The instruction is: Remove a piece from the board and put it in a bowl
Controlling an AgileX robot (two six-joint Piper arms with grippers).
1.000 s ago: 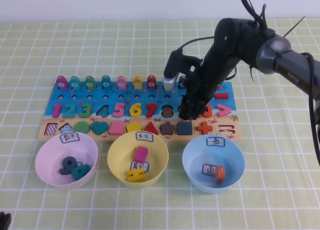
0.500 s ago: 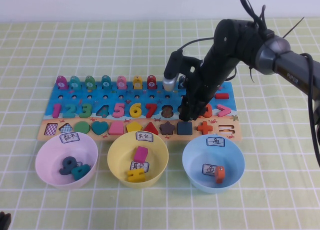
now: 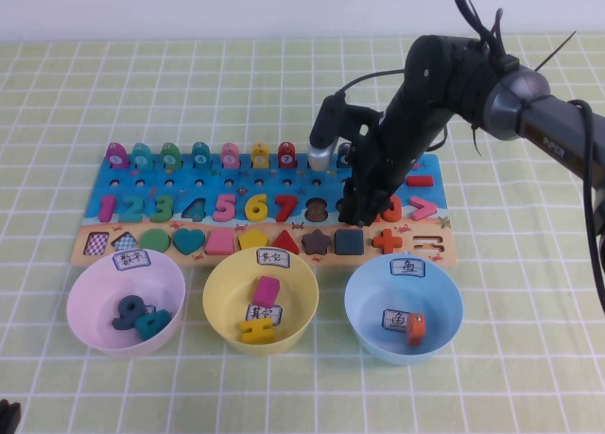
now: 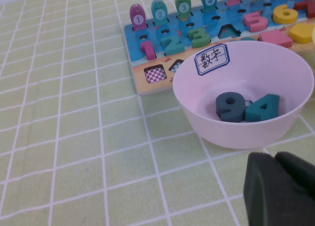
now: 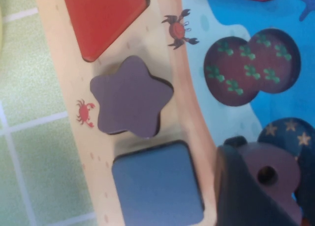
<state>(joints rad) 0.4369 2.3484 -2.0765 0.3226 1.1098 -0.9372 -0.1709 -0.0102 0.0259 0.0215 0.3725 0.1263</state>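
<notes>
My right gripper (image 3: 357, 212) is low over the board (image 3: 430, 183) at the right end of the numeral row. It is shut on the dark brownish-purple 8 (image 5: 273, 173), held just above the board (image 5: 189, 83). The 8's empty recess (image 5: 246, 67) shows beside it, next to the dark star (image 5: 129, 99). The pale pink bowl (image 3: 87, 281) stands in front of the board's left end with a grey-blue 9 (image 4: 230, 106) and a teal 4 inside. My left gripper (image 4: 275, 173) is shut and empty, raised above the cloth just short of that bowl (image 4: 197, 115).
A yellow bowl (image 3: 219, 292) and a light blue bowl (image 3: 364, 297) stand in a row to the right of the pink one, each with pieces inside. A row of pegs (image 3: 200, 154) lines the board's far edge. The table has a green checked cloth.
</notes>
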